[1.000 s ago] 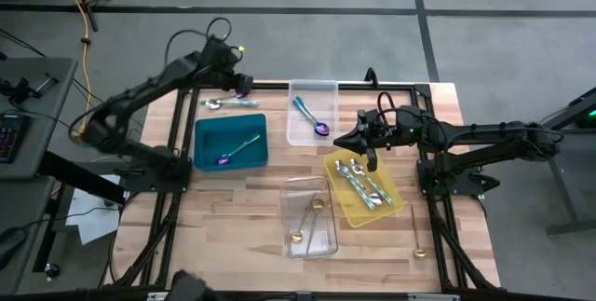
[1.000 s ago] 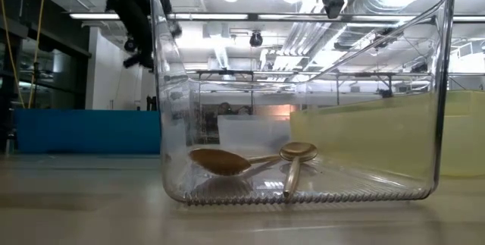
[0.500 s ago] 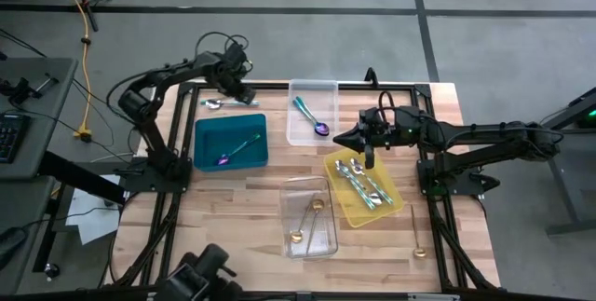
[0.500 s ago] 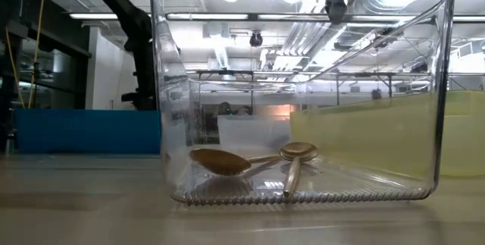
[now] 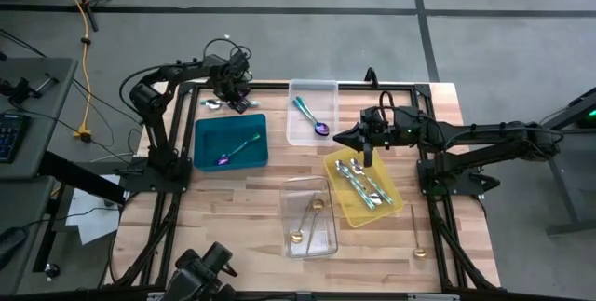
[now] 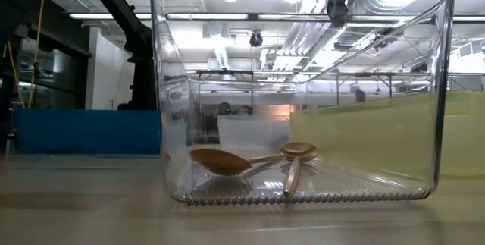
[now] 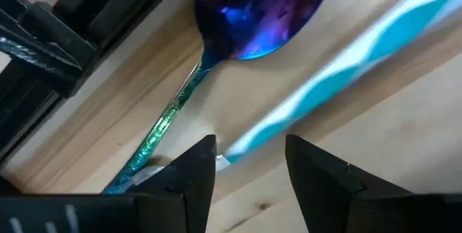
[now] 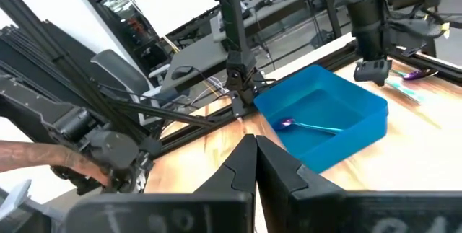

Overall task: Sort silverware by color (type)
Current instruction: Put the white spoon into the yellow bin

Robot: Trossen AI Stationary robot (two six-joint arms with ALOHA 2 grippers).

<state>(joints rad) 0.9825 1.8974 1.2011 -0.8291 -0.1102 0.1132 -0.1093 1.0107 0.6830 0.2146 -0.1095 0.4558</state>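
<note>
Two pieces of silverware lie on the wood at the table's far left: an iridescent purple-blue spoon (image 7: 260,9) and a teal-and-white-handled piece (image 7: 346,67). My left gripper (image 7: 249,168) points down just over them, open, its fingers on either side of the teal handle's end (image 7: 232,152); in the high view this gripper (image 5: 233,94) stands behind the teal tray. My right gripper (image 5: 361,140) hangs shut and empty above the table's middle, between the far clear tray and the yellow tray.
The teal tray (image 5: 205,143) holds an iridescent spoon (image 5: 238,148). The far clear tray (image 5: 296,129) holds a teal-handled purple spoon (image 5: 310,116). Several silver pieces lie in the yellow tray (image 5: 346,215), and gold spoons (image 6: 227,161) in the near clear tray (image 5: 291,198). One gold piece (image 5: 416,238) lies near the right edge.
My left arm has folded down, and its gripper has dropped onto the two pieces at the far left, turning as it sank. The silverware has not moved.
</note>
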